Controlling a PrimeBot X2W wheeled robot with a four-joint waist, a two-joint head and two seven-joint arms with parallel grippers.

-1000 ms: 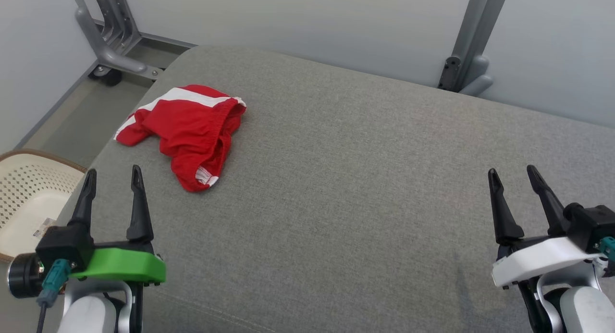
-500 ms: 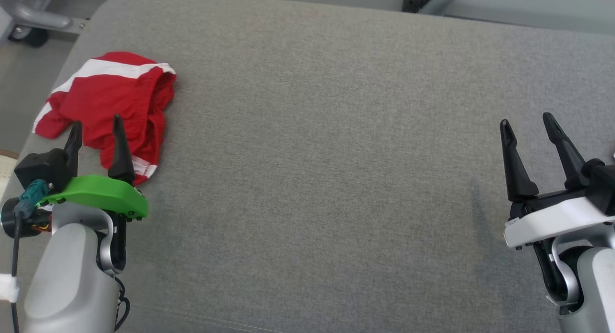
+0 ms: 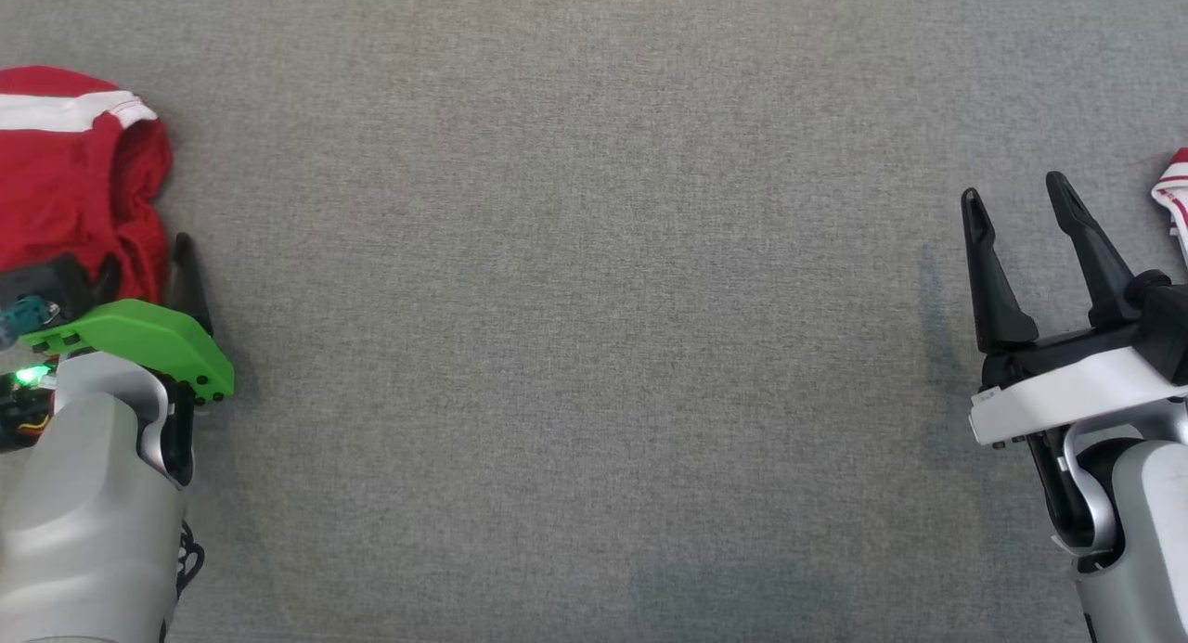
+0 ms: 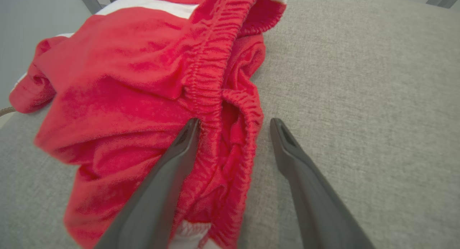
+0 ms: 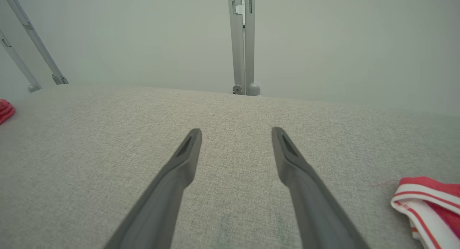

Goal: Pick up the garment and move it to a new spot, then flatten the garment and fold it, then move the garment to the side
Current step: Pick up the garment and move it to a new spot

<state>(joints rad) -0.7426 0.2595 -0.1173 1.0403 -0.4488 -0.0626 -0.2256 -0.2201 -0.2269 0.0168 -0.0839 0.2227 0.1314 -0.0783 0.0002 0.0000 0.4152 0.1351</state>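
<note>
The garment (image 3: 74,179) is a crumpled pair of red shorts with a white stripe, lying at the left edge of the head view. My left gripper (image 3: 144,267) is open at its near edge. In the left wrist view the gripper (image 4: 234,122) straddles the elastic waistband of the garment (image 4: 143,80): one finger lies over the red cloth, the other over bare grey fabric. My right gripper (image 3: 1012,190) stands open and empty far to the right. In the right wrist view it (image 5: 235,130) hovers over bare surface, with a bit of the garment (image 5: 5,110) at the left edge.
Everything rests on a wide grey upholstered surface (image 3: 594,300). A small red-and-white striped cloth (image 3: 1171,193) lies at the right edge, just right of my right gripper, and shows low right in the right wrist view (image 5: 424,202). Metal posts (image 5: 240,44) stand behind the surface against a pale wall.
The head camera has tipped down and forward, so the whole picture shifted. My left gripper has advanced from short of the garment to over its near edge. The right gripper has also moved, and is lower.
</note>
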